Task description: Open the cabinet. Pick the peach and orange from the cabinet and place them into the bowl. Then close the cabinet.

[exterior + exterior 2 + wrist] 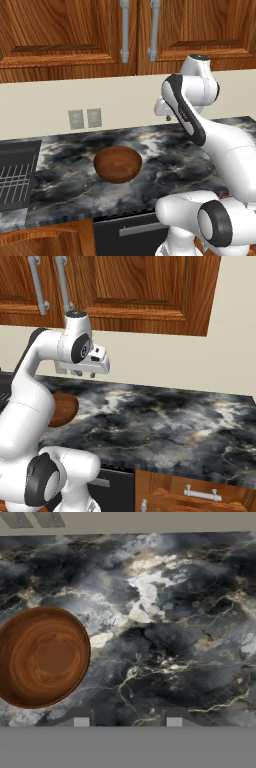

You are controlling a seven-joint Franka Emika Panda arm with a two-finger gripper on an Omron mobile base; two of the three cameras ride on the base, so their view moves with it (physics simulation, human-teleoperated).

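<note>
Two finger tips (127, 719) show at the bottom of your hand view with a clear gap between them and nothing in it, so your gripper (83, 374) is parted and empty, pointing straight down at the counter (165, 637). It hangs well above the stone, beside the bowl (118, 163) rather than over it; your hand view puts the bowl off to one side of the tips. That height and downward pose look like a neutral carry posture, not an approach to anything. Take the bowl as your landmark: it sits upright and empty on the counter, kept in the open so fruit can be dropped in from above. Up and behind the bowl, across the strip of wall, hangs the cabinet (65, 35), both doors shut, its two long handles (124, 32) side by side at the seam almost directly above the bowl. You cannot see the peach or the orange; presumably they are behind those doors. Judging from this, nothing of the task is done yet, and your first job is to raise and turn the hand toward a handle, which is why the parted fingers suit you.
</note>
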